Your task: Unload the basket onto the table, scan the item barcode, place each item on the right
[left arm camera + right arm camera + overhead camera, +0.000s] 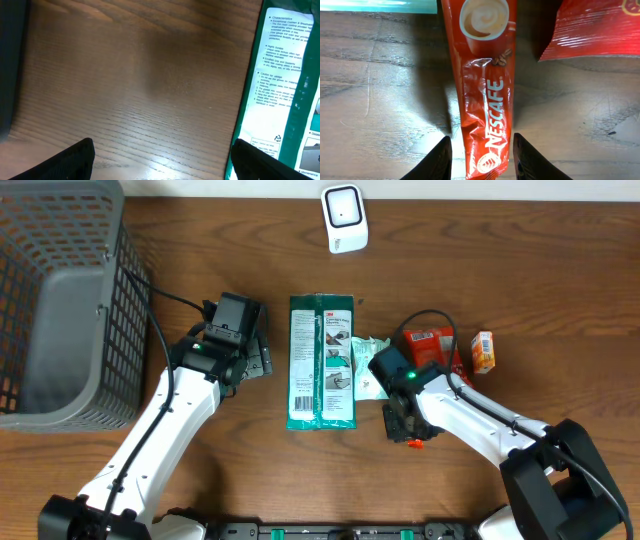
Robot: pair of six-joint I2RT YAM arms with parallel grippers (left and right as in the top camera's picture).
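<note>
Currently the item in play looks to be the Nescafe sachet point(485, 100), a long red stick lying on the counter point(380, 100), lengthwise btwn the fingers point(437, 162) of the right end effector point(482, 137). The jaws are part-way in, straddling the stick's near end. One pad looks to be at the foil edge and the other shows a sliver of shadow, so can't tell if it's truly pinching or just bracketing. No barcode on the face that's up, only the logo side.

Just past the sachet's far end, off to one side, sits a red foil packet point(590, 30). Overhead shows a small orange box point(483, 351) beyond that, and a green pack point(322, 362) flat mid-counter. The left end effector point(162, 150) hangs spread wide over bare wood just beside the green pack, holding nothing. A white scanner point(343, 218) stands at the far edge, well apart from the sachet. A grey basket point(60, 300) is at far left.

Step, my read: the pick, w/ the grasp not confirmed. Next move needs a firm close, then a lift w/o dragging the neighbours and a carry over to the scanner. The stick must then be turned so its code side faces the scanner window. That's prob. a wrist roll, since the code is likely on the underside.
</note>
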